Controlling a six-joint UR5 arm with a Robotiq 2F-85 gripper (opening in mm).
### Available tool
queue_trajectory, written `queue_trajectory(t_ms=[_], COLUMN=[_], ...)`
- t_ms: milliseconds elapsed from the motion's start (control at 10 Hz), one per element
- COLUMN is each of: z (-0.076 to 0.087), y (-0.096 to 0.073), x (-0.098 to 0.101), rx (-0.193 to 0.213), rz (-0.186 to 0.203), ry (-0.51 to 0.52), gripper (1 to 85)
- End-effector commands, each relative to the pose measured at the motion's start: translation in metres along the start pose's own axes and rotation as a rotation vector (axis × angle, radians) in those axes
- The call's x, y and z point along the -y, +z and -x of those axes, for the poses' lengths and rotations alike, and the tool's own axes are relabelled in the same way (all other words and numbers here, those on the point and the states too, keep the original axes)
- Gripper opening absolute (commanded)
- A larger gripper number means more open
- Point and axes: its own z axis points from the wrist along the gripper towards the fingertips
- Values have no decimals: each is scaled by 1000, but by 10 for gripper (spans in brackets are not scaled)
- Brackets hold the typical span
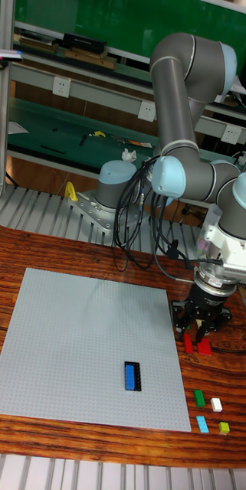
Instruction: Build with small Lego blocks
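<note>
Look at the red blocks [197,346] first. They lie on the desk [77,260], just right of the gray plate [77,337], and the jaws [201,331] hang right over them. The tips look like they sit at the blocks, but you cannot tell if they touch or pinch one. You also cannot tell if the jaws are apart or together; the dark fingers hide the gap.

The red blocks look like two pieces side by side, so their long way is hard to read.

On the plate, to the left and a bit nearer, sits a blue block [132,376] with a black one under it. Its long way runs near to far.

Nearer on the desk lie a green block [200,396], a white block [216,404], a light blue block [202,424] and a yellow-green block [224,428].

You can read no words or brand names anywhere.
</note>
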Motion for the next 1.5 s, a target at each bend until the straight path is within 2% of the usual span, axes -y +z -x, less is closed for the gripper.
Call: queue_trajectory(t_ms=[0, 100, 200, 500, 1400], z=[-7, -10, -10, -8, 2], y=[-1, -1, 0, 7, 18], x=[-2, -7, -9, -10, -9], rx=[-26, -38, -41, -37, -19], rz=[16, 37, 38, 25, 23], ry=[50, 62, 66, 66, 1], gripper=[413, 413, 413, 413, 407])
